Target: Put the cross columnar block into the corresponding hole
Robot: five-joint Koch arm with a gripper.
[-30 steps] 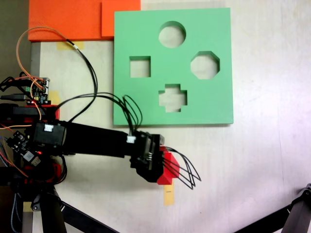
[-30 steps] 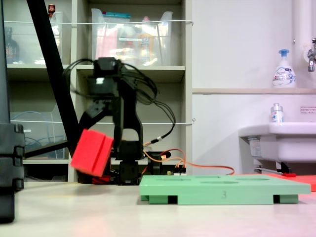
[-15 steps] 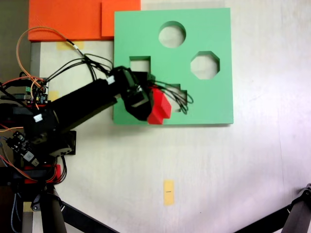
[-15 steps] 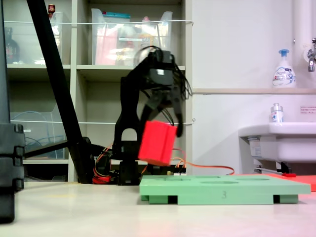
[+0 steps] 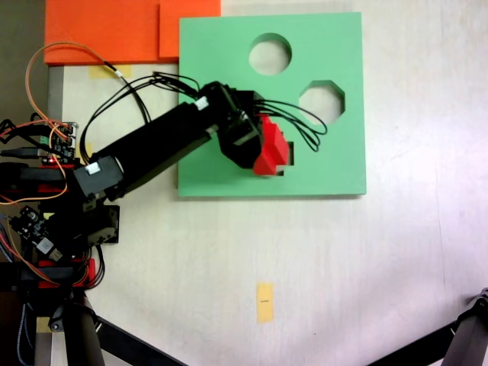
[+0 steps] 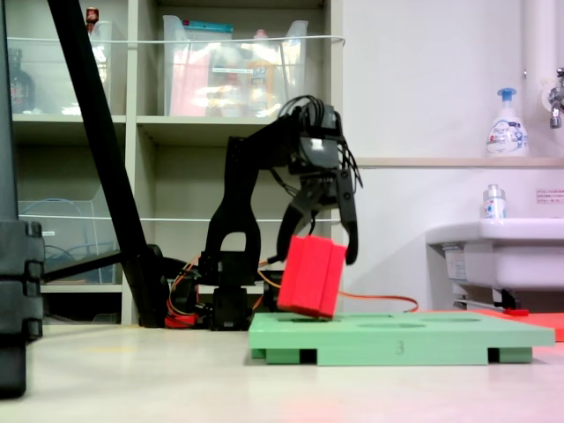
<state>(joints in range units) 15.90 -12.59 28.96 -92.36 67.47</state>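
- Clamped between my two jaws is the cross columnar block (image 6: 311,276); my pincer (image 6: 322,249) grips it by its upper part, one jaw on each side, and the block hangs tilted, its lower end leaning toward the left of the side-on fixed view.
- From the side, the block's lowest corner sits right at the top surface of the green foam board (image 6: 414,337); I cannot tell whether it touches the board or hangs just clear of it.
- From above, my pincer (image 5: 263,149) and the red block (image 5: 271,150) cover most of the corresponding hole (image 5: 285,169), of which a sliver peeks out at the block's lower right edge.
- The block lies skewed against the board's edges in that view, so it is over the plus-shaped cutout but not seated in it.
- My black arm (image 5: 156,149) reaches from the base at the left of the top-down view, slanting up and to the right across the board's left edge, with black cables (image 5: 305,126) looping out past the pincer.
- Beyond the block on the board are the octagonal cutout (image 5: 329,99) and the round cutout (image 5: 270,53).
- A small yellow tape mark (image 5: 264,302) lies on the table (image 5: 396,259), well apart from the board.
- Orange foam sheets (image 5: 107,30) lie beside the board's far left corner.
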